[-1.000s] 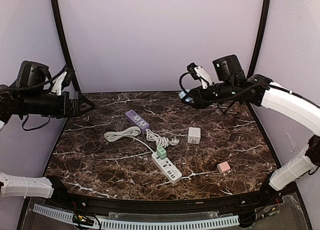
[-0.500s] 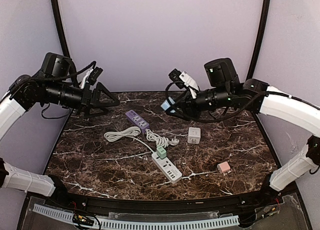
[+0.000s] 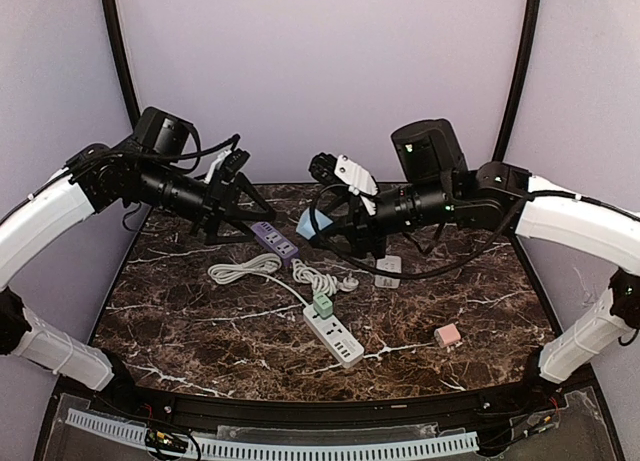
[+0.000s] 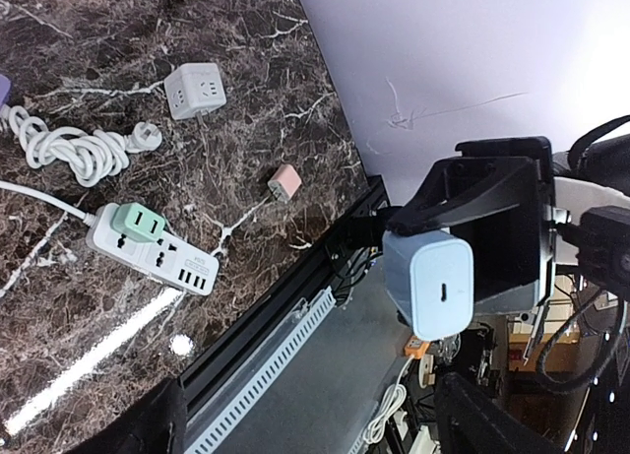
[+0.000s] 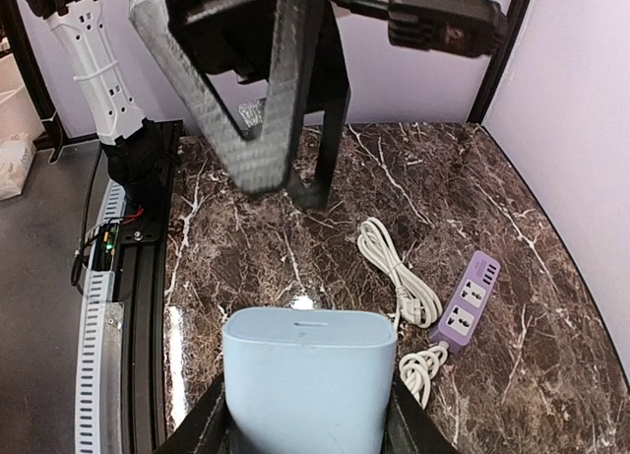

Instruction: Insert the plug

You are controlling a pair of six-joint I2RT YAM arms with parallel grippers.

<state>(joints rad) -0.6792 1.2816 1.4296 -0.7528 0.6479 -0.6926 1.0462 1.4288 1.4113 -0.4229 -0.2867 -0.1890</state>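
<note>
The right hand [image 3: 318,227] is pinching the plug [image 3: 307,224] by its sides and is holding it in the air over the far middle of the counter [image 3: 200,321], just to the right of the purple strip [image 3: 274,239]. The port face of the plug is pointing toward the left hand [image 3: 245,213], which is hanging spread just left of the plug, probably to receive it. The plug is not touching the left hand; they are near but apart.
</note>
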